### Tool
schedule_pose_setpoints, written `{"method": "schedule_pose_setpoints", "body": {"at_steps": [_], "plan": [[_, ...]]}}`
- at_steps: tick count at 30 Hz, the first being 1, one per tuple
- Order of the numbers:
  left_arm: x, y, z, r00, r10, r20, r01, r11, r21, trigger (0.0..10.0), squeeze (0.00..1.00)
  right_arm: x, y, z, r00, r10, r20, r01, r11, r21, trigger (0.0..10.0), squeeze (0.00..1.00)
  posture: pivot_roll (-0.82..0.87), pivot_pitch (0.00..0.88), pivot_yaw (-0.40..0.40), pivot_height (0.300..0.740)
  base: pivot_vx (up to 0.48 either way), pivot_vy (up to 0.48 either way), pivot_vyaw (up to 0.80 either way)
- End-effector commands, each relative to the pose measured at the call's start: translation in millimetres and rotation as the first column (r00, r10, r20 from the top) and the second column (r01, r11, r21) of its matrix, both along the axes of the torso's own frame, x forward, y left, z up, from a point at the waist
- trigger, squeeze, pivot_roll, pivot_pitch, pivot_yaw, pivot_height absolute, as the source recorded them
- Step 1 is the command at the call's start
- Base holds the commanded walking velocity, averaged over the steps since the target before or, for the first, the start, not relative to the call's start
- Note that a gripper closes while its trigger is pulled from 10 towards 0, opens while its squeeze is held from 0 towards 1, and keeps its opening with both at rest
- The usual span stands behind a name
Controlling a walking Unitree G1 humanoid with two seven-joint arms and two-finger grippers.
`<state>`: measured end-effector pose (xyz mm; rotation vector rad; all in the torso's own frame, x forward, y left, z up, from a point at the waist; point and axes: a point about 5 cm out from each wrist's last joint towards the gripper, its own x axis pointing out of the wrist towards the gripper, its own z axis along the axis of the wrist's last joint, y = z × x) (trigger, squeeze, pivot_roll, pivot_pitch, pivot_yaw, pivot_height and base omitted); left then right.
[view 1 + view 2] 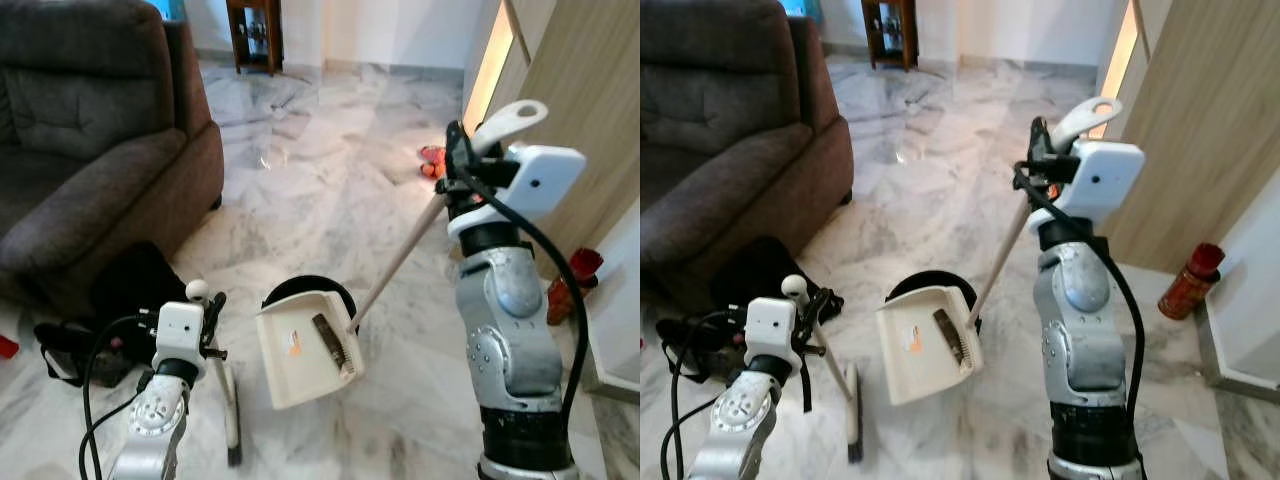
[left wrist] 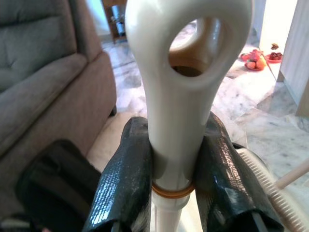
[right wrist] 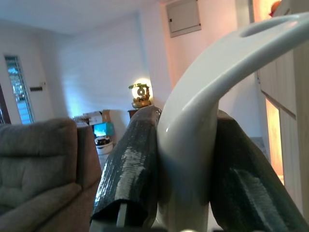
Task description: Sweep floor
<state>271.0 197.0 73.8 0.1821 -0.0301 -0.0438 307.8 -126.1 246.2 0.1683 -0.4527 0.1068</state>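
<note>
Low at the left, the left gripper (image 2: 171, 169) clamps the broom (image 1: 228, 400), its head on the marble floor (image 1: 330, 180). Beside it sits the dustpan (image 1: 305, 345), whose handle the right gripper (image 3: 186, 159) grips.

Two silver jointed arms (image 1: 510, 330) carry white wrist housings (image 1: 180, 325), looping black cables and black jaws.

One dustpan (image 1: 305, 345), one broom (image 1: 230, 410), one sofa (image 1: 90, 130)
</note>
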Motion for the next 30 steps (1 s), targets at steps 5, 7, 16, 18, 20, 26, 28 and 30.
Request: {"method": "schedule_pose_setpoints", "body": {"at_steps": [5,7,16,18,20,26,28,30], "plan": [[2.6,-2.8,9.5,0.999,-0.009,0.051,0.009,1.000,0.001,10.0,0.00,-5.0,-3.3,14.0,0.997,-0.009,0.071,0.008,1.000,0.016,10.0,0.00,0.10,0.038,0.041,0.740,0.272,0.000,0.31],[2.5,-2.9,9.5,0.999,-0.008,0.051,0.008,1.000,0.000,10.0,0.00,-5.1,-2.9,13.9,0.997,-0.009,0.071,0.008,1.000,0.014,10.0,0.00,0.10,0.039,0.039,0.740,0.270,0.000,0.71],[2.3,-3.4,9.8,0.999,-0.005,0.052,0.005,1.000,-0.001,10.0,0.00,-4.3,-2.8,12.8,0.998,-0.003,0.063,0.002,1.000,0.019,10.0,0.00,0.10,0.040,0.036,0.740,0.273,0.000,0.24],[2.3,-3.5,10.0,0.999,-0.005,0.054,0.005,1.000,-0.003,10.0,0.00,-4.1,-2.9,13.0,0.998,-0.006,0.063,0.005,1.000,0.020,10.0,0.00,0.10,0.041,0.035,0.740,0.274,0.000,0.00],[2.0,-2.9,9.9,0.999,-0.003,0.054,0.003,1.000,-0.003,10.0,0.00,-4.1,-2.5,13.4,0.998,-0.006,0.064,0.004,1.000,0.021,10.0,0.00,0.10,0.041,0.034,0.740,0.272,0.000,0.00],[2.2,-2.6,10.2,0.999,-0.001,0.054,0.001,1.000,-0.001,10.0,0.00,-3.6,-2.6,14.4,0.998,-0.006,0.067,0.004,1.000,0.026,10.0,0.00,0.10,0.042,0.035,0.740,0.273,0.000,0.00],[2.4,-2.3,10.4,0.999,0.000,0.055,0.000,1.000,-0.001,10.0,0.00,-3.4,-3.0,15.2,0.998,-0.009,0.070,0.007,1.000,0.030,10.0,0.00,0.10,0.042,0.036,0.740,0.270,0.000,0.00],[2.4,-2.3,10.4,0.999,0.000,0.055,0.000,1.000,-0.001,10.0,0.00,-3.4,-3.0,15.2,0.998,-0.009,0.070,0.007,1.000,0.030,10.0,0.00,0.10,0.042,0.036,0.740,0.270,0.000,0.00]]}}
